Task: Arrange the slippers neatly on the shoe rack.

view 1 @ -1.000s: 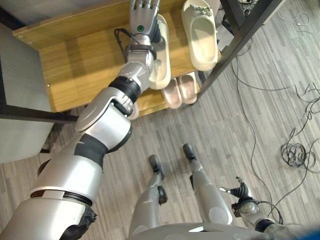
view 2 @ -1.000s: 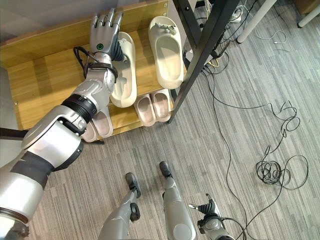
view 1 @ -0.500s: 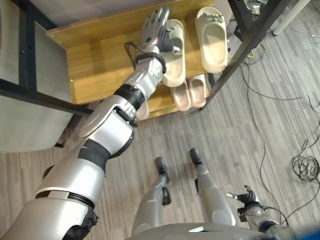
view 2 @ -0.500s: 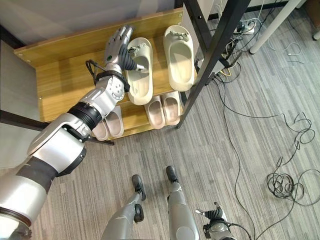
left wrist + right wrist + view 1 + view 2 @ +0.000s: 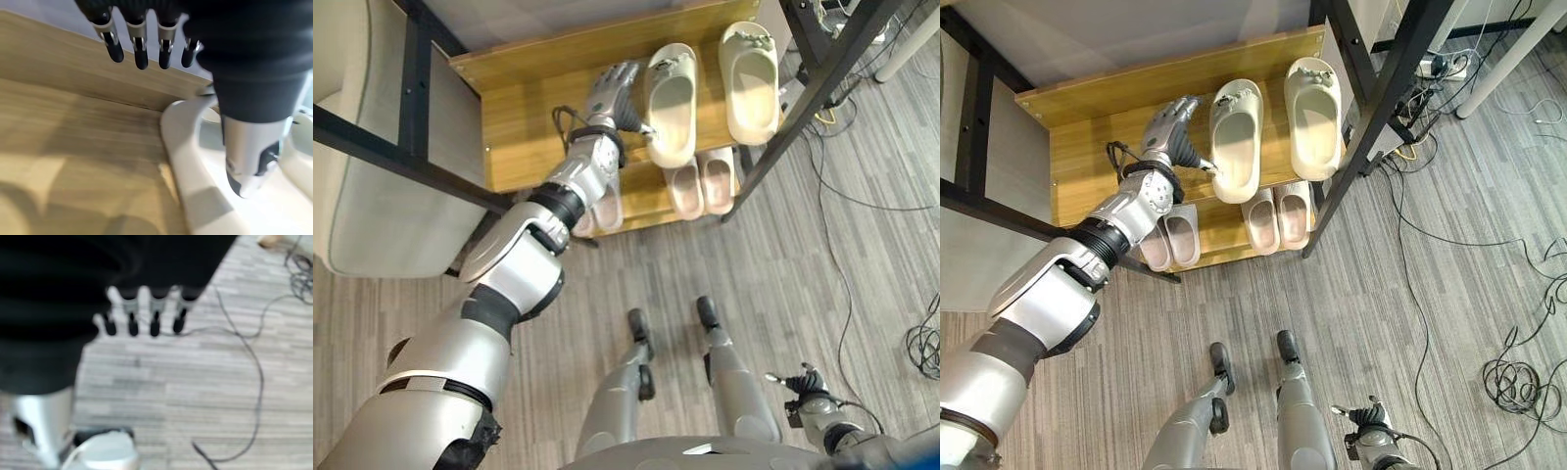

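Low at the robot's right side, the right hand [image 5: 1368,423] hangs idle above the floor [image 5: 1410,294], fingers relaxed and empty. Farther out, on the shoe rack [image 5: 1087,166] top shelf, the left hand [image 5: 1167,127] rests fingers straight beside a cream slipper [image 5: 1235,142], thumb against its rim, gripping nothing; its mate [image 5: 1315,116] sits alongside. Likely light, springy foam, best taken by the side wall or strap

I see grey wood-plank flooring [image 5: 1449,323] with loose black cables [image 5: 1518,377], and a black metal frame [image 5: 1376,93] beside a grey cushioned seat [image 5: 372,225].
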`<state>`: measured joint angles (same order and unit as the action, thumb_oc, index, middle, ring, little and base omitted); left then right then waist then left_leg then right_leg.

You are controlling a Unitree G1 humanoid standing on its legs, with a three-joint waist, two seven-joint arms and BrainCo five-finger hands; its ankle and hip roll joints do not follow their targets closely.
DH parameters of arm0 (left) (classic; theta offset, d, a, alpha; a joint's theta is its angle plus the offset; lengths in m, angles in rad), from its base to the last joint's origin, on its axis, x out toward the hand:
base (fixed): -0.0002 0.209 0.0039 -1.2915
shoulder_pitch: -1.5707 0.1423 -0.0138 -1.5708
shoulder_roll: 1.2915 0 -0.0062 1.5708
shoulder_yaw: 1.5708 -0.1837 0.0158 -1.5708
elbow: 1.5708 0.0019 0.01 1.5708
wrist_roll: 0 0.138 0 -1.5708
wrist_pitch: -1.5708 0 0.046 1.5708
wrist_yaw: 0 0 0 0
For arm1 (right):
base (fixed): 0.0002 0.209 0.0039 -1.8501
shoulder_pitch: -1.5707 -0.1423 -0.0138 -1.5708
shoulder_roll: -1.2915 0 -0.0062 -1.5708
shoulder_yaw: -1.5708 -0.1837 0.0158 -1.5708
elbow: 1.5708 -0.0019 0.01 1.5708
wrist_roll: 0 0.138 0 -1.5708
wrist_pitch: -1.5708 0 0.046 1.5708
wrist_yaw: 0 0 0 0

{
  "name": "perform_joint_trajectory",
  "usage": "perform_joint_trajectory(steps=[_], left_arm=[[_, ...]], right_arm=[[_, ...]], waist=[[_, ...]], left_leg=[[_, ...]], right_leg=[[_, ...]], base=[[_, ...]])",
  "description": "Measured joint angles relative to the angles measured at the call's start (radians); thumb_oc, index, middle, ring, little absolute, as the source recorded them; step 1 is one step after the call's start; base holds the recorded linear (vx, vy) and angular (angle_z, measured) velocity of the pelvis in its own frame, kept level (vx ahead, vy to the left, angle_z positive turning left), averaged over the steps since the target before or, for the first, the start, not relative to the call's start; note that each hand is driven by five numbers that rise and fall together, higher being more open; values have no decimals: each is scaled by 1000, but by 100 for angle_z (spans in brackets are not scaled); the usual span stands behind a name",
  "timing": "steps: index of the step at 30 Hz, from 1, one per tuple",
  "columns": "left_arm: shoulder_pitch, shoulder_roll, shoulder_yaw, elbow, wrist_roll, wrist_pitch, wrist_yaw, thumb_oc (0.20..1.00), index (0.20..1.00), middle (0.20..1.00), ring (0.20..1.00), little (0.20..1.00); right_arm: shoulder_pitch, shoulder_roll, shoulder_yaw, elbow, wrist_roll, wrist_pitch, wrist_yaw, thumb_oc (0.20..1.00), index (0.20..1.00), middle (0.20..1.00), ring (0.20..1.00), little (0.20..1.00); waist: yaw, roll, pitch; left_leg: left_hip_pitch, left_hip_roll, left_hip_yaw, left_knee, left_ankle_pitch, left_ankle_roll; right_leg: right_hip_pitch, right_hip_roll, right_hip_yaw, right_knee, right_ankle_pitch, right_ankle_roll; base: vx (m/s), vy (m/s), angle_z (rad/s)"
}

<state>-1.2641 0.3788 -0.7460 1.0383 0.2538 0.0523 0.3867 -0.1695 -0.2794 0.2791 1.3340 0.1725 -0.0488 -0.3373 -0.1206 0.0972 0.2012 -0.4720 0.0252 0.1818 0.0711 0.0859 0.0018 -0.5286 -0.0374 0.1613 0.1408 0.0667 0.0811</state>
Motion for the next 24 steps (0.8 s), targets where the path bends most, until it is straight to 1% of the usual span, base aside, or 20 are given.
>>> perform_joint_trajectory(steps=[1,3,9,15,18,24], left_arm=[[4,4,1,-7,3,0,-5,1000,1000,1000,1000,1000],[40,29,1,-73,3,-5,-43,1000,1000,1000,1000,1000],[78,29,-3,-123,0,-19,-106,1000,1000,1000,1000,1000],[86,35,-6,-175,-8,-19,-129,1000,1000,1000,1000,1000],[87,28,0,-194,-45,-22,-142,1000,1000,1000,1000,1000],[87,11,2,-193,-46,-23,-139,1000,1000,1000,1000,1000]], right_arm=[[0,0,-1,0,0,0,0,1000,1000,1000,1000,1000],[0,-2,-2,-1,0,2,2,1000,1000,1000,1000,1000],[-2,-2,-12,-1,-1,12,3,1000,1000,1000,1000,1000],[-26,-8,-23,-2,-2,25,2,1000,1000,1000,1000,1000],[-31,-7,-23,-3,-2,26,3,1000,1000,1000,1000,1000],[-31,-8,-23,-3,-2,33,3,1000,1000,1000,1000,1000]], waist=[[0,0,0],[1,0,0],[5,1,6],[7,20,32],[15,22,33],[14,22,33]], left_leg=[[0,0,0,0,0,0],[0,2,0,0,0,0],[0,2,0,0,3,5],[0,1,0,0,2,4],[0,3,0,0,0,0],[0,3,0,0,3,5]], right_leg=[[0,0,0,0,0,0],[0,1,0,-1,0,-1],[1,1,-3,-1,-1,-2],[0,0,-4,1,-1,-2],[-1,2,-4,2,-3,-4],[-2,2,-4,4,-3,-4]], base=[[0,0,0],[0,0,0],[0,0,0],[-5,2,0],[0,0,0],[0,0,0]])
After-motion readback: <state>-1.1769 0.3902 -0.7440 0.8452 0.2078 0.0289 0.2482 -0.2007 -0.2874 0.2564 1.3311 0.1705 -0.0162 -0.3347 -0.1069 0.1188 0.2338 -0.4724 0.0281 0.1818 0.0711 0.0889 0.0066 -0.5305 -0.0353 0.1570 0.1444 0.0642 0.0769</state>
